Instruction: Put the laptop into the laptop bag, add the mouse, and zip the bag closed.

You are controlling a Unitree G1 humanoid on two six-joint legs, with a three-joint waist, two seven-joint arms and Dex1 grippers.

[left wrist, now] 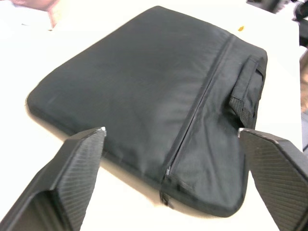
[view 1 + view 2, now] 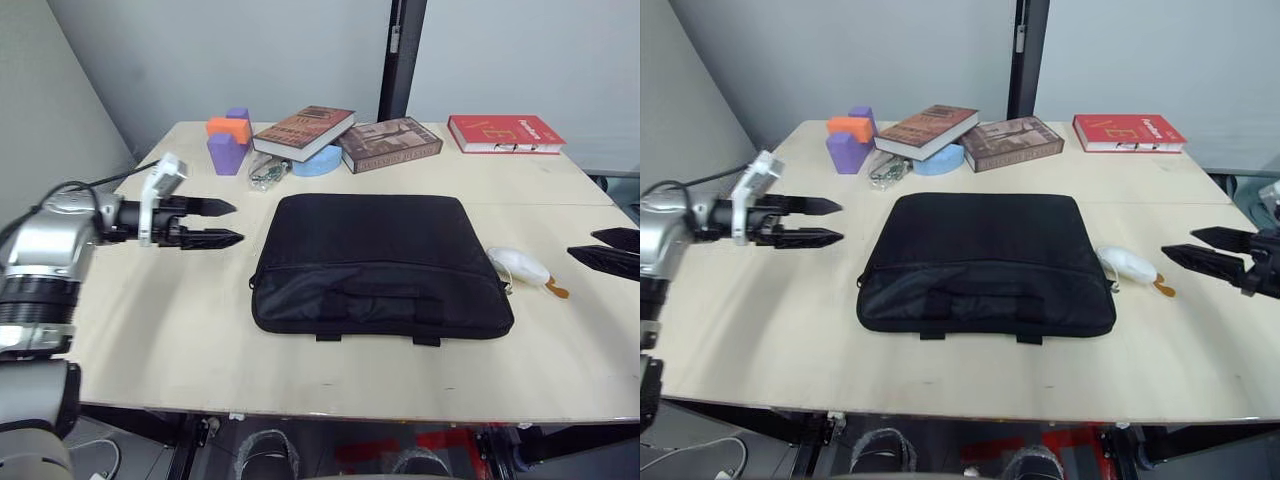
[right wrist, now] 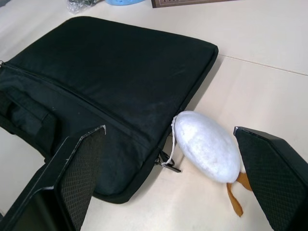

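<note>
Bag (image 2: 375,260): flat at table centre, handles toward robot, within both arms' reach.
Mouse (image 2: 1127,265): beside bag's right edge.
Left gripper (image 2: 222,223): wide, empty.
Right gripper (image 2: 1202,247): wide, empty, near mouse.

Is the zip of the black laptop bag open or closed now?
Closed, as far as visible: the laptop bag lies flat on the table, and its zip line shows no gap.

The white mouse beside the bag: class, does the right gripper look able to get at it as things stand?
Probably yes. The right gripper is open and faces the mouse, which lies on bare table against the bag's side, with nothing between them.
</note>
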